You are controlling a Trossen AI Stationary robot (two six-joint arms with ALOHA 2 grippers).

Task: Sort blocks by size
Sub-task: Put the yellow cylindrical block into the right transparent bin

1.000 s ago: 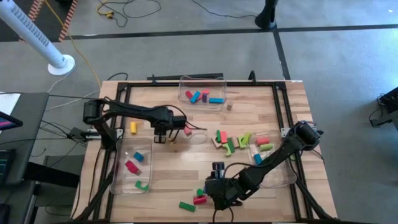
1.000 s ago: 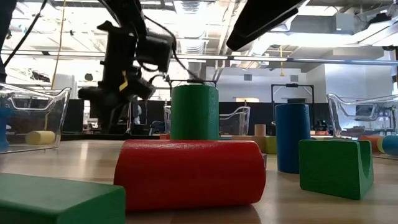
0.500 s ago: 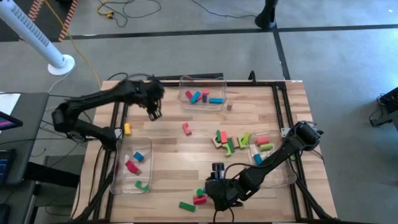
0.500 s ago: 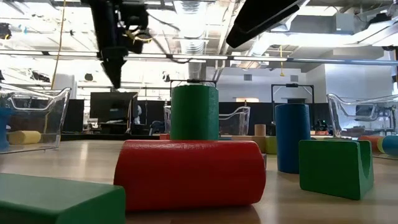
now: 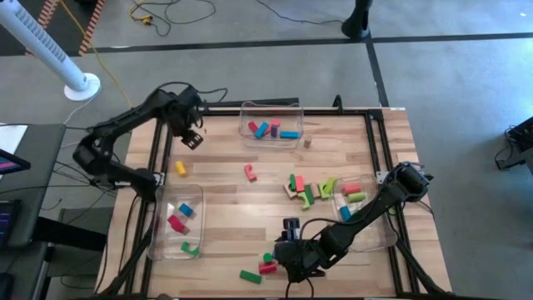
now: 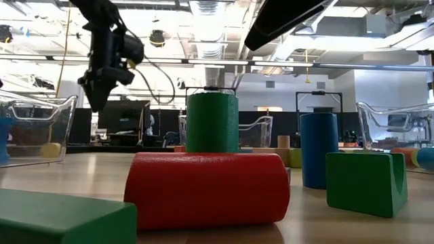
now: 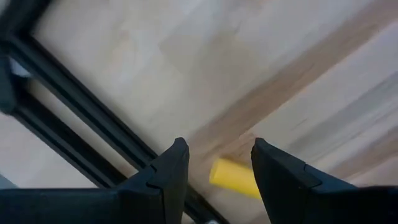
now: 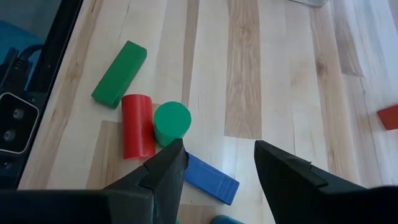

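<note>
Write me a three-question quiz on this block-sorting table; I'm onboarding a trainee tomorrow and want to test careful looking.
1. True or false: the left gripper holds the small yellow cylinder block.
2. Which blocks lie nearest the right gripper? A) a red cylinder block, a green cylinder block and a blue bar block; B) only pink arches; C) nothing.
3. Fill in: the clear plastic bin at the table's far edge holds ___ blocks, not zero.

Key: 1 false, its open fingers are empty above the table; 2 A; 3 several.
</note>
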